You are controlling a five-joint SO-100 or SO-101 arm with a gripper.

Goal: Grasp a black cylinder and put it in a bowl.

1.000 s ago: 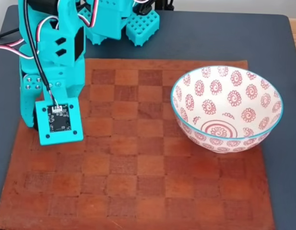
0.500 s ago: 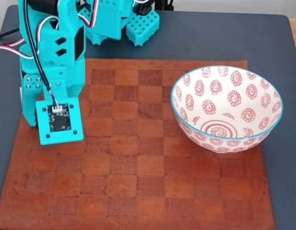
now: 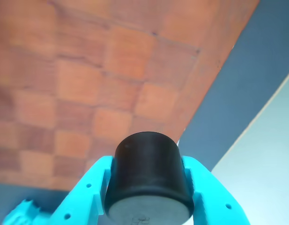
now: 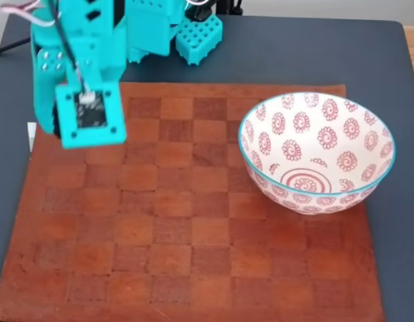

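Note:
In the wrist view the black cylinder (image 3: 146,168) sits clamped between my two turquoise fingers, well above the checkered board; my gripper (image 3: 148,180) is shut on it. In the fixed view my turquoise arm's wrist with its camera board (image 4: 91,114) hangs over the board's far left corner, and it covers the fingers and the cylinder there. The white bowl (image 4: 280,124) with red spirals and a turquoise rim stands empty at the right of the board, far from the wrist.
A brown checkered board (image 4: 193,235) lies on a dark blue table (image 4: 294,54). The arm's turquoise base (image 4: 173,27) stands at the back left. In the wrist view the board's edge (image 3: 205,84) and the table's edge run past on the right.
The wrist has risen off the board and moved toward the back of the fixed view. The bowl has not moved.

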